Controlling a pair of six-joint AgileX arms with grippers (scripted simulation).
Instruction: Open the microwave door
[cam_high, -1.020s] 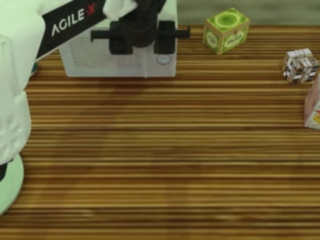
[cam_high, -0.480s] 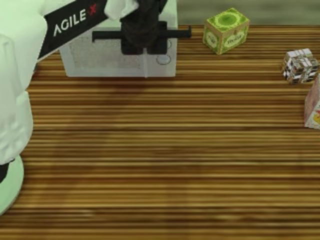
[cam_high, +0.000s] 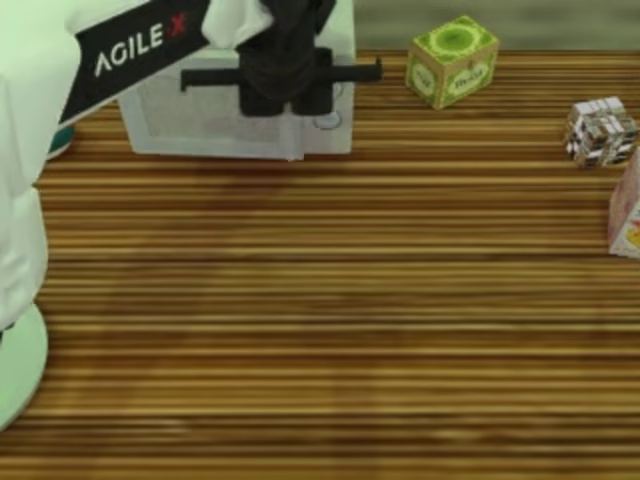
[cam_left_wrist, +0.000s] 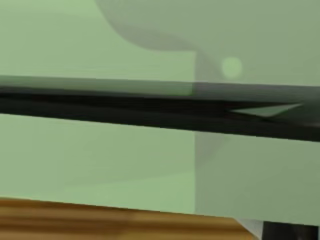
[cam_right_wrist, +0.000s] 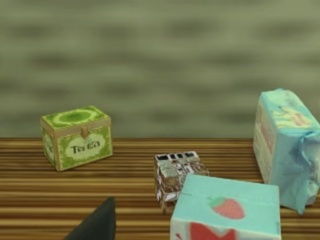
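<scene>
Microwave (cam_high: 240, 110) stands at the far edge of the table (cam_high: 330, 320), toward its left side, and it is the biggest thing there. Nearest to me the wooden top is bare, and my left arm reaches from the near left across it to the oven. My left gripper (cam_high: 290, 80) is over the front of the microwave, at the right edge of the microwave door (cam_high: 205, 115), where the thin handle is. Its two dark fingers (cam_high: 262, 92) stand close together around that edge, but I cannot tell for sure if they press the handle. The left wrist view shows mostly pale panels and one dark seam between them, with a strip of the wooden table along the bottom. Farther right, at the far edge, sits a green tea box (cam_high: 452, 61). Near the right edge is a small patterned cube (cam_high: 600, 130), and just beside it a pale blue strawberry carton (cam_high: 627, 215). My right gripper shows only one dark tip in its wrist view, so its state I cannot tell.
</scene>
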